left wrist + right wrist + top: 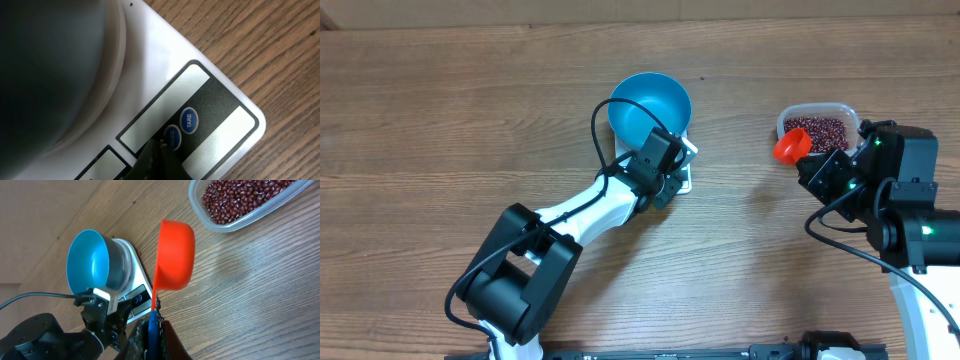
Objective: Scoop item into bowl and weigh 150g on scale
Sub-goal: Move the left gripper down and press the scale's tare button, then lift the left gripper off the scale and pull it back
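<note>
The bright blue bowl [650, 103] stands on the white scale [685, 178], and no beans show inside it. My left gripper [670, 188] is shut, its tip [159, 146] down on the scale's front panel [220, 125] beside a blue button [173, 136] next to the TARE button [189, 120]. My right gripper [154, 319] is shut on the blue handle of an orange scoop [176, 255], which hangs over the wood between scale and tub. The dark red-brown beans [240, 195] lie in the clear tub [817, 112]. The bowl [89, 262] and scale [136, 277] also show in the right wrist view.
The wooden table [440, 120] runs on to the left and to the front. My left arm [550, 240] reaches diagonally from the front edge up to the scale. The right arm's black body [900, 190] sits just in front of the tub.
</note>
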Controlling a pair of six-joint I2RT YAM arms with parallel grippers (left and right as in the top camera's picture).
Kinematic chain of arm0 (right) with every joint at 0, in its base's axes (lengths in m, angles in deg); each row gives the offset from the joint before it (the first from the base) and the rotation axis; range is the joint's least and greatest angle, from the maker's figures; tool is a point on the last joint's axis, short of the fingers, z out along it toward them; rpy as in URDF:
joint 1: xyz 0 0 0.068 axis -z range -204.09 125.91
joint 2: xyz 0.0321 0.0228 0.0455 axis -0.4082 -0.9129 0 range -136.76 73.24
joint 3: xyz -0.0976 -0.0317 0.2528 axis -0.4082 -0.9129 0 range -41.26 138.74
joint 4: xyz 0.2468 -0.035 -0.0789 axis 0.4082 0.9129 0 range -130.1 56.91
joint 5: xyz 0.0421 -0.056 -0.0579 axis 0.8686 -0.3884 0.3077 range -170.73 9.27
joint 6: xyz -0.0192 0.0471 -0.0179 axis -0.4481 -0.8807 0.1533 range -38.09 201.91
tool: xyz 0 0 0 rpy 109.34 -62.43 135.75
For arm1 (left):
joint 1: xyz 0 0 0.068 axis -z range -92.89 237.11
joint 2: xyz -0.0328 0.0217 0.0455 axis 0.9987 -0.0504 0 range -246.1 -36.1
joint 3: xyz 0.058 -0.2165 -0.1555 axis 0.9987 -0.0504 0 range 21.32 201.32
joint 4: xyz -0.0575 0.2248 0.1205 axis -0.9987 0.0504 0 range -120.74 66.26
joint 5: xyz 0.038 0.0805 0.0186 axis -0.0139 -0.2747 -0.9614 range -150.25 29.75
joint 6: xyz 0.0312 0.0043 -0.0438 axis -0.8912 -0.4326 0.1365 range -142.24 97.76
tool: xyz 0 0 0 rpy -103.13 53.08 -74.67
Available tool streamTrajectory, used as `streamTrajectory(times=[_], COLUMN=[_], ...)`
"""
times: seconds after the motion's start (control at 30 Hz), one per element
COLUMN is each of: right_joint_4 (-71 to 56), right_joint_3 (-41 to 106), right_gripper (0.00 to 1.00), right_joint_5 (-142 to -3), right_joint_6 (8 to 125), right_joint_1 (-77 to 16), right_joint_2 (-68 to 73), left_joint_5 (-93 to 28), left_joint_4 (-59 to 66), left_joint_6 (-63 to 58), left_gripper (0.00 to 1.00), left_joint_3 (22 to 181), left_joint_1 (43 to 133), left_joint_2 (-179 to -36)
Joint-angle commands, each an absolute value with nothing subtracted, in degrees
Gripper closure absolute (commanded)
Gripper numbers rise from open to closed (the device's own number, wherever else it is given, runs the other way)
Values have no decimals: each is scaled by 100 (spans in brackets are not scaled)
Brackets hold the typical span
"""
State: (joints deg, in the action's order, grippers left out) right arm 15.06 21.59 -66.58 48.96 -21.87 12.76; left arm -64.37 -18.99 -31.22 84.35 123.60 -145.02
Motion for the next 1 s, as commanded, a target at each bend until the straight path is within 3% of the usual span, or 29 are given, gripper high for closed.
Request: streamTrajectory(times=[0.0,0.97], right_joint_4=[1491,1574], right_joint_3=[2284,2284], right_gripper=[96,96], right_joint_5=[-6719,-6721], right_joint_6=[4942,4942], right_joint_1=[-2172,-2172], right_joint_2=[1313,1313], left_joint_5=[-6669,-6521], left_joint_4=[-1873,-1680], left_joint_6=[-3039,-3034], left_gripper=[96,96], left_joint_3=[8404,8406], left_joint_1=[12345,12345], left_joint_2=[-14651,-15024])
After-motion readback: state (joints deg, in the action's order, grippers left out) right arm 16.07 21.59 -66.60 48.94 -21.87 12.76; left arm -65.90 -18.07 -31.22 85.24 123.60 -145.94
